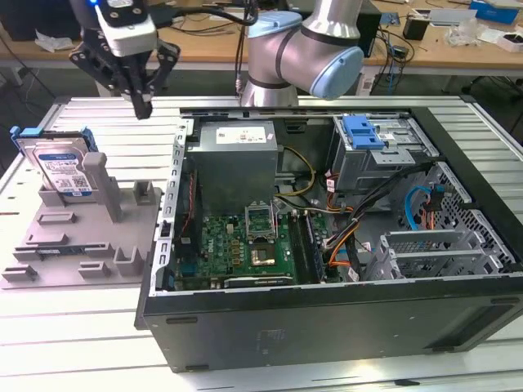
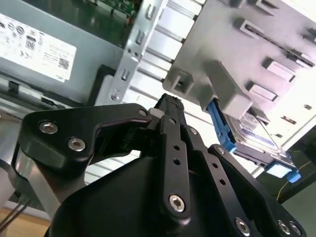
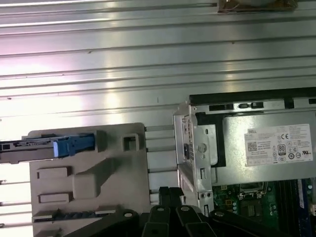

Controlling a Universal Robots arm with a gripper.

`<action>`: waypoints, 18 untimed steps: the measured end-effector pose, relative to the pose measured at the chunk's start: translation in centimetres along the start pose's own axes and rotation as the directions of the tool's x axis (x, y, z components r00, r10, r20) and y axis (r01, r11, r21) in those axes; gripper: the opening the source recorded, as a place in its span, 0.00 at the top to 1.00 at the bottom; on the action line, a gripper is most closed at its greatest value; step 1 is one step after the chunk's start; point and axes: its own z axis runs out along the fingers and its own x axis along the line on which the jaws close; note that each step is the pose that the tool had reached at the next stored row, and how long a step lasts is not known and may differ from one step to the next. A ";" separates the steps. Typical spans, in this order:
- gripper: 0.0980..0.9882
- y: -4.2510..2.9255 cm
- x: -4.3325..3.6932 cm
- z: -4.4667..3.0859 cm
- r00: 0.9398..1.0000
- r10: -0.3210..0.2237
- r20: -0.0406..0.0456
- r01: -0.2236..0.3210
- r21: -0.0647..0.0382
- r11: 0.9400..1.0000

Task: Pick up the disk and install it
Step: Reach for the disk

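One disk [image 1: 59,167] leans in the grey holder [image 1: 82,245]; jaws, seemingly closed and empty, hang well above.

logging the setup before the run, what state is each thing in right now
disk, propped upright in the grey holder, not gripped
hand, shut, empty, in the air apart from the disk
computer case, lying on its side, panel off, inside exposed
power supply, mounted inside the computer case
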 end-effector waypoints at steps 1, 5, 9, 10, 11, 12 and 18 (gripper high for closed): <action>0.99 0.24 0.53 0.01 1.000 0.000 0.000 0.000 0.000 1.000; 0.99 1.00 2.20 0.07 1.000 0.000 0.000 0.000 0.000 1.000; 0.99 1.96 4.62 0.17 1.000 0.000 0.000 0.000 0.000 1.000; 0.99 2.12 5.30 0.20 1.000 0.000 0.000 0.000 0.000 1.000; 0.99 2.25 5.92 0.22 1.000 0.000 0.000 0.000 0.000 1.000; 0.99 2.34 6.34 0.24 1.000 0.000 0.000 0.000 0.000 1.000; 0.99 3.07 10.24 0.37 1.000 0.000 0.000 0.000 0.000 1.000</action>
